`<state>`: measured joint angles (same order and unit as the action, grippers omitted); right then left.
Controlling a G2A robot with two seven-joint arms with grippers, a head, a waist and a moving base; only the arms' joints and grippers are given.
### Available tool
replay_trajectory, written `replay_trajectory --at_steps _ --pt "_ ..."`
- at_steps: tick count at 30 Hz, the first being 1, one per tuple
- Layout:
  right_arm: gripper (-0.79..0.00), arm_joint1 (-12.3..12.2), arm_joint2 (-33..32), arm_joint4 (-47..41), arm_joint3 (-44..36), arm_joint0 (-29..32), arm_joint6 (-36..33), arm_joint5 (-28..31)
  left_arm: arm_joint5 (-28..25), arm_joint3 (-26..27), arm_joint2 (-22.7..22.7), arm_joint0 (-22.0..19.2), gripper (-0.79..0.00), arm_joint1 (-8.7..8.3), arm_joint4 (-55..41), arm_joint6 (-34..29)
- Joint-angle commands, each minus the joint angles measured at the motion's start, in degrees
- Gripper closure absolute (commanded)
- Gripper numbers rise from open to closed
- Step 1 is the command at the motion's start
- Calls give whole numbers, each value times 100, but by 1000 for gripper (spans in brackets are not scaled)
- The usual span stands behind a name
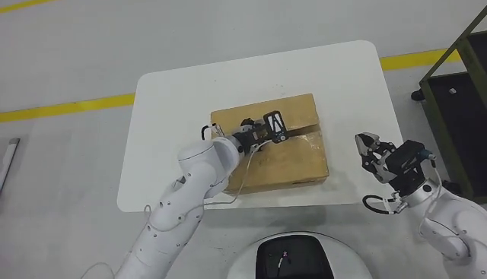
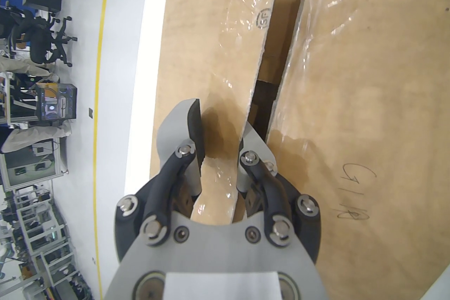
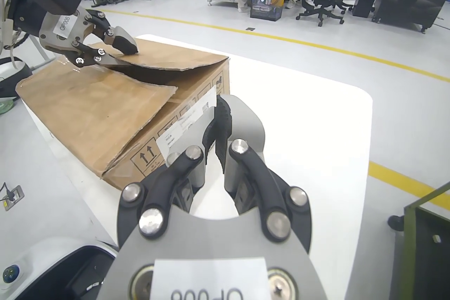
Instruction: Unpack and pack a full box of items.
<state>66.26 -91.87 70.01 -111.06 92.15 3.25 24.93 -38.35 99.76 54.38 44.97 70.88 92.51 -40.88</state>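
Cardboard box (image 1: 297, 165) sits approx. mid-bench (image 1: 167, 127), white top, its long sides running across the robot's front. L tool (image 1: 275, 127) is over the box's centre seam, clamped on the edge of the far top flap (image 2: 218, 34): one finger w/ black pad (image 2: 195, 125) on top of the flap, the other tucked under it in the gap. From the R wrist view that flap (image 3: 168, 57) is raised a bit at the seam, bowed, w/ the L tool (image 3: 123, 55) pinching its edge. Near flap (image 2: 351, 69) lies flatter, slightly sagged, clear tape on it; dark slot btwn the two flaps. R tool (image 1: 370, 144) is off to the box's right by the bench's right edge, apart from the box, fingers narrow, pads (image 3: 219, 125) about meeting, holding nothing.
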Motion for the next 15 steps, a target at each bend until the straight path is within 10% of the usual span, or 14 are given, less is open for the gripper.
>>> replay_trajectory --at_steps 1,6,7,9,15 --pt "0 7 77 26 30 5 18 -33 -14 19 -31 -20 0 11 -17 13" --pt "0 32 288 26 211 -83 25 -213 -136 62 -56 -150 0 37 -100 -44" --pt "0 36 321 28 242 -98 24 -236 -152 61 -56 -174 -172 40 -107 -50" --pt "0 46 410 49 330 -141 21 -305 -184 34 -66 -268 -785 54 -126 -38" --pt "0 62 560 93 403 -155 53 -377 -237 -376 -222 -839 -785 134 110 324"
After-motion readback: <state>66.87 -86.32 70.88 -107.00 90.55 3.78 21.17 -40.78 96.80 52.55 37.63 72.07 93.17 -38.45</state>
